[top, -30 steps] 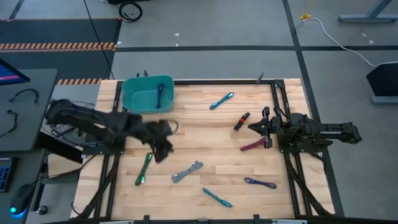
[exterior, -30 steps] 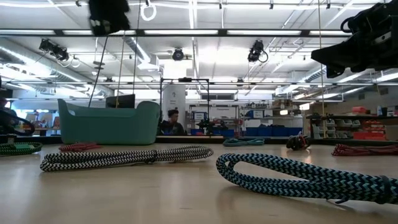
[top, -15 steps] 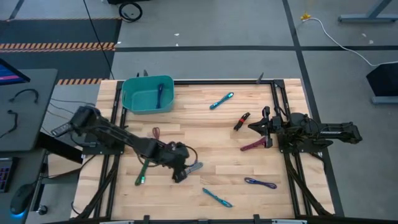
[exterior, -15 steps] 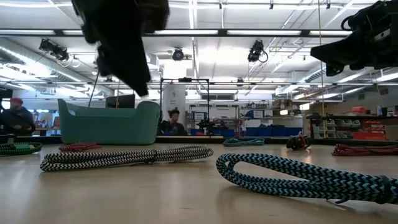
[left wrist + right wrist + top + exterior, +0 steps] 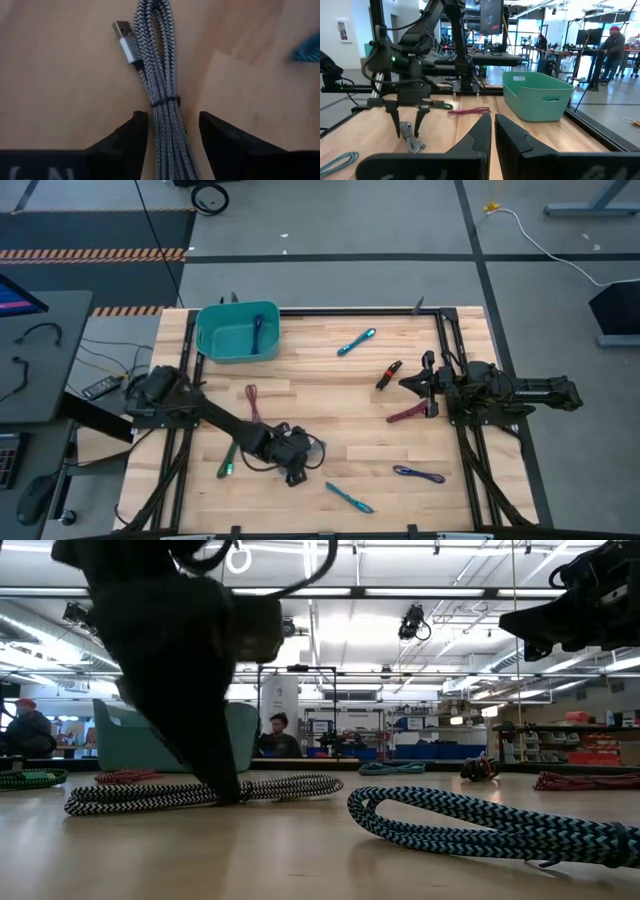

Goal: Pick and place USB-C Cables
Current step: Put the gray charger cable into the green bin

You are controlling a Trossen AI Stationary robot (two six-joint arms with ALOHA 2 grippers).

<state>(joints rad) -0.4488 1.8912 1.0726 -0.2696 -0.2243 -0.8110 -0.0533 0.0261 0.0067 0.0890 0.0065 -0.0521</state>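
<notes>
In the last second my left gripper [image 5: 296,463] has come down from high over the table onto the grey cable [image 5: 162,95], fingers spread either side of it on the table, near the front. I judge a pinch comes next. My right gripper [image 5: 425,384] waits, fingers pressed together, beside the maroon cable [image 5: 408,415].

Nine USB-C cables [image 5: 356,341] are in view from above: eight spread across the table [image 5: 330,395] and one inside the single teal bin [image 5: 212,340]. Two are teal and two maroon. Green, purple, grey, black-red and the dark one in the bin count one each.
</notes>
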